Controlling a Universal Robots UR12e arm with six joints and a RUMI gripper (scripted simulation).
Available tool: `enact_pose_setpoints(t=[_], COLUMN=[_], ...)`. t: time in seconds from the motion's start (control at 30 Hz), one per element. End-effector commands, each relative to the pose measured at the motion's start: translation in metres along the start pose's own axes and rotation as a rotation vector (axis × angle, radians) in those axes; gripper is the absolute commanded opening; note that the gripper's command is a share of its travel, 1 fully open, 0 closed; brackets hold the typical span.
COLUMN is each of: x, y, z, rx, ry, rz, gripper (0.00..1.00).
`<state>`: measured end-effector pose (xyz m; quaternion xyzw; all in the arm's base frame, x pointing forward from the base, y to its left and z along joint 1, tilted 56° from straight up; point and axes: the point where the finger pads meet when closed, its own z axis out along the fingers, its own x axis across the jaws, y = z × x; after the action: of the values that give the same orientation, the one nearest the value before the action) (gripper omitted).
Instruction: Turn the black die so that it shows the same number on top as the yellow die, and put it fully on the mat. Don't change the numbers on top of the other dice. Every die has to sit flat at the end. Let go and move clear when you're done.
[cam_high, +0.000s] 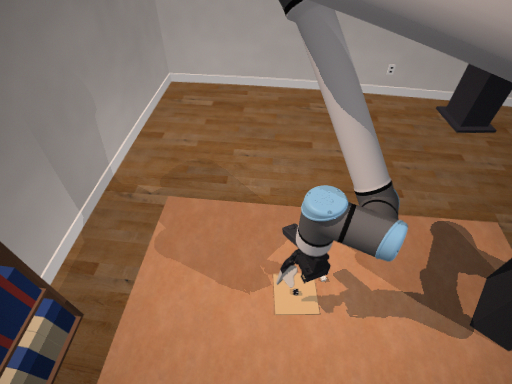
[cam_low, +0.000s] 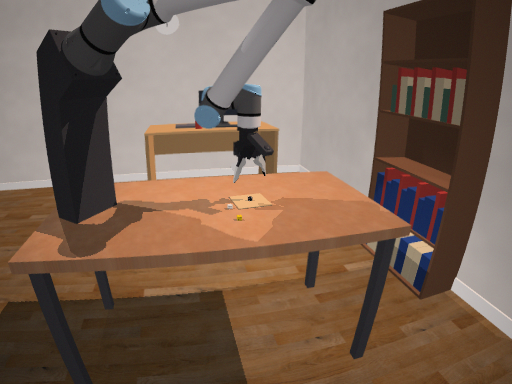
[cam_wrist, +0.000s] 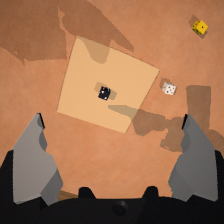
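Observation:
The black die (cam_high: 296, 292) (cam_low: 250, 198) (cam_wrist: 104, 93) rests near the middle of the pale yellow mat (cam_high: 305, 307) (cam_low: 257, 204) (cam_wrist: 135, 75). The white die (cam_high: 324, 278) (cam_low: 230, 206) (cam_wrist: 169, 88) lies just off the mat, beside its edge. The yellow die (cam_low: 239, 217) (cam_wrist: 200, 27) lies farther off the mat, at the upper right of the wrist view; it is not visible in the top view. The top numbers are too small to read surely. My gripper (cam_low: 250, 178) (cam_wrist: 113, 114) is wide open and empty, above the table, clear of the dice.
The orange-brown table top (cam_high: 210, 325) (cam_low: 165, 230) carries the dark robot base (cam_high: 500, 305) (cam_low: 77, 145) at one side. Shadows of the arm cross the table and part of the mat. A bookshelf (cam_low: 417, 172) stands beyond the table.

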<state>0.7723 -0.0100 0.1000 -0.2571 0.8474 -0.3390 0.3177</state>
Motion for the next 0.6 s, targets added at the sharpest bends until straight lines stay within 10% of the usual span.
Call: enact_pose_setpoints(t=[0.0,0.57], x=[-0.0025,-0.0079], y=[0.0008,0.0051], z=[0.0001,0.0014], rx=[0.001,0.002], ry=[-0.005,-0.005], rz=[-0.170,-0.584], gripper=[1.00,1.00])
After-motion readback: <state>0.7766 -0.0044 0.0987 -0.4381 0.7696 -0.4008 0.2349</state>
